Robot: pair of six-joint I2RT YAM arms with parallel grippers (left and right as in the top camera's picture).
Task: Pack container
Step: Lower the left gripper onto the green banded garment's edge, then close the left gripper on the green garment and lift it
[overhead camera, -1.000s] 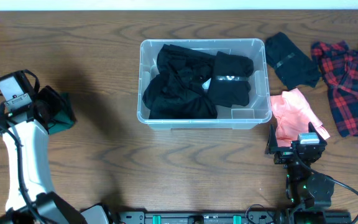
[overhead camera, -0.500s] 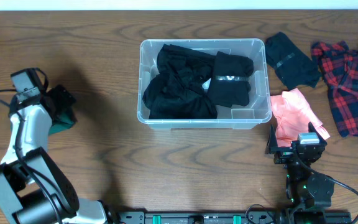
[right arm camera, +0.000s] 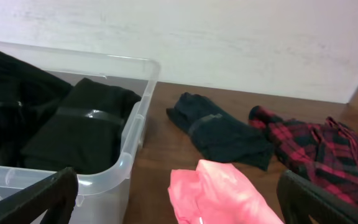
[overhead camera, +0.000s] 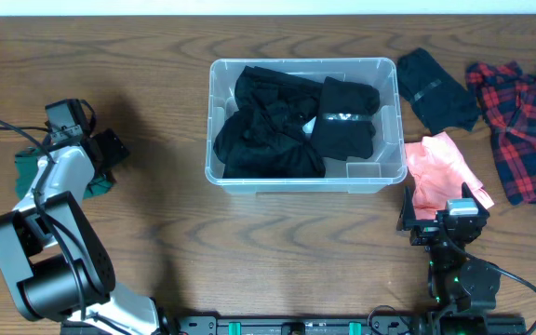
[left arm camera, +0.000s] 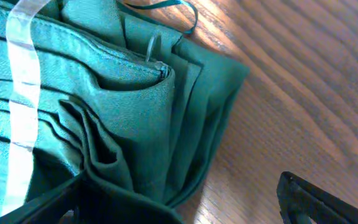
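The container (overhead camera: pixel 387 169) is a clear plastic bin at the table's middle with black clothes (overhead camera: pixel 277 121) in it. It also shows in the right wrist view (right arm camera: pixel 135 134). My left gripper (overhead camera: pixel 108 154) is at the far left, open, low over a folded green garment (overhead camera: pixel 28 169). In the left wrist view the green garment (left arm camera: pixel 92 106) fills the left and its edge lies between the open jaws (left arm camera: pixel 179 211). My right gripper (overhead camera: pixel 445 216) is open and empty near the front right, with a pink garment (right arm camera: pixel 222 193) lying just ahead of its jaws (right arm camera: pixel 176 208).
A pink garment (overhead camera: pixel 440 167) lies right of the container. A dark navy garment (overhead camera: pixel 434 88) and a red plaid shirt (overhead camera: pixel 524 126) lie at the back right; both show in the right wrist view, navy garment (right arm camera: pixel 222 134), plaid shirt (right arm camera: pixel 319 152).
My left arm has swung to the right and come down, uncovering more of the green garment on its left. The right arm has not moved.
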